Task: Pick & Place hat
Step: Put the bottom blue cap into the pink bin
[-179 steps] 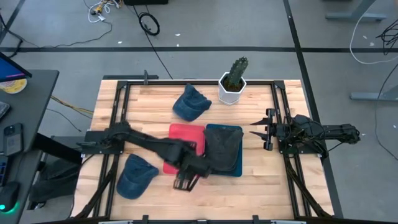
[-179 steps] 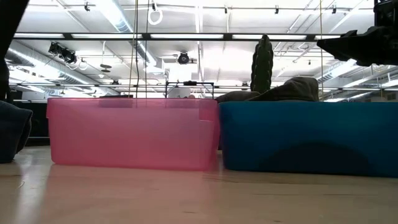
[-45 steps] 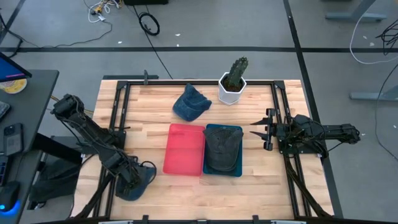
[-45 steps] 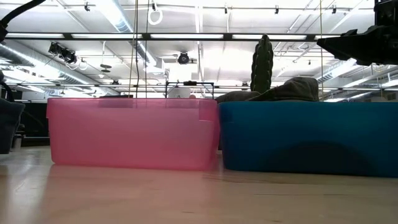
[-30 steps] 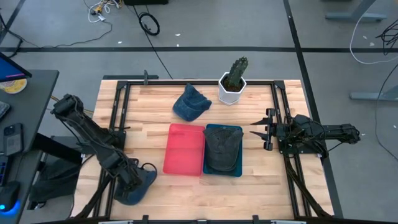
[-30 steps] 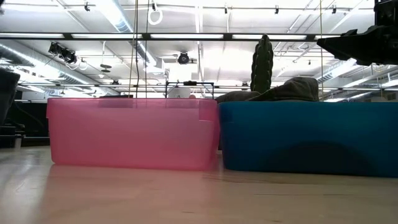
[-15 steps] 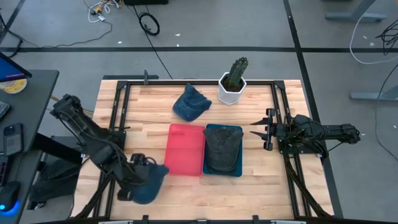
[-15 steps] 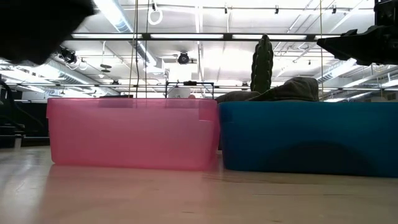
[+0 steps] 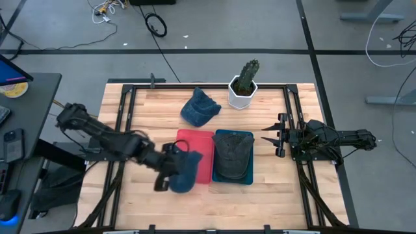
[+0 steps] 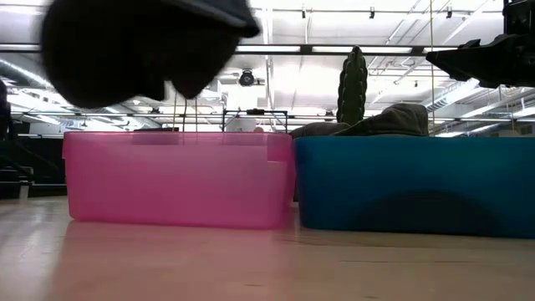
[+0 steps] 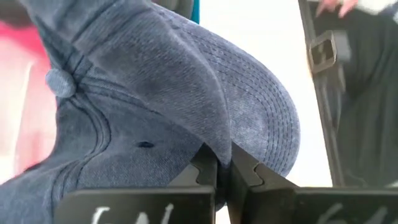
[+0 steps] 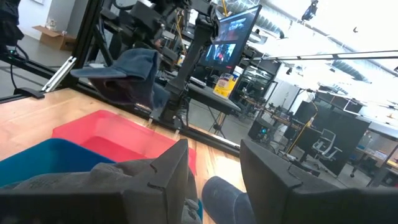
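High view: left claw [image 9: 170,170] grips blue hat [image 9: 184,170].

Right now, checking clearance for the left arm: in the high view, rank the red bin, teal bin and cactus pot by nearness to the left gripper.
1. Red bin, just right of the left gripper.
2. Teal bin, beyond the red one.
3. Cactus pot, at the table's far edge.

L arm reaches from the desk's left edge across toward the middle, forearm low and slanted; L claw [image 9: 170,170] is clamped tight on the blue hat [image 9: 184,170], held up off the desk. R arm sits folded at the right edge, R claw [image 9: 268,138] pointing inward, fingers parted, nothing between them.
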You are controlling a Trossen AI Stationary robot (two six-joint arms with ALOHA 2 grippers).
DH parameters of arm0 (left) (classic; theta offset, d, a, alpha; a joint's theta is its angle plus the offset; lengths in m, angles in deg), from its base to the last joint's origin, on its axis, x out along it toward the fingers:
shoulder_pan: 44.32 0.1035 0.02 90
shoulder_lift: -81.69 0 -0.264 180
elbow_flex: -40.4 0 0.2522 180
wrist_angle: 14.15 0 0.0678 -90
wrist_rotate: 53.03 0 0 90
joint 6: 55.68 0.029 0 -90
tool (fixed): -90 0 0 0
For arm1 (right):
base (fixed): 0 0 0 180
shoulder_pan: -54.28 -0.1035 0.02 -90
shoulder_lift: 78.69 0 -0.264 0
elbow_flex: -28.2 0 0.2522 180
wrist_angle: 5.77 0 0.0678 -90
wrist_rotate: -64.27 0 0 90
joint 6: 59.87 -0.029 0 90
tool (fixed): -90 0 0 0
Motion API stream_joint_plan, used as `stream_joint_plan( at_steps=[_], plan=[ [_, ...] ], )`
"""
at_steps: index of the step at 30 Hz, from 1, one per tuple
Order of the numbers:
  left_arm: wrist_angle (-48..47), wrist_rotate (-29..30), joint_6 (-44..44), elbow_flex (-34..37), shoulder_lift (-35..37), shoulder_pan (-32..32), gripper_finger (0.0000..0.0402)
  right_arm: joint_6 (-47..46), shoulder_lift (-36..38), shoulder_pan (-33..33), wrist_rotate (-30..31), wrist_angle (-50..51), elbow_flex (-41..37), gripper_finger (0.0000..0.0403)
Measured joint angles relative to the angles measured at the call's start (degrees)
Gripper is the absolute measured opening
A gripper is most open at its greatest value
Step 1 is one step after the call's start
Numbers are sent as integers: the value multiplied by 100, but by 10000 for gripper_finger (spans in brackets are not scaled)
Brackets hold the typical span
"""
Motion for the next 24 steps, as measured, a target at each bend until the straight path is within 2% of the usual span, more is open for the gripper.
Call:
stream_joint_plan(
  at_steps=[3,11,17,24],
  plan=[
    [279,-131,273,0,-195,320,9,0,2,-1,0,0,0,149],
    [308,-133,482,1,-853,908,9,0,0,-1,-2,-1,0,149],
    [156,-274,427,2,-1328,1112,13,0,2,-2,0,0,0,149],
    [121,-410,419,4,-1535,1194,22,0,0,0,0,2,0,149]
  ],
)
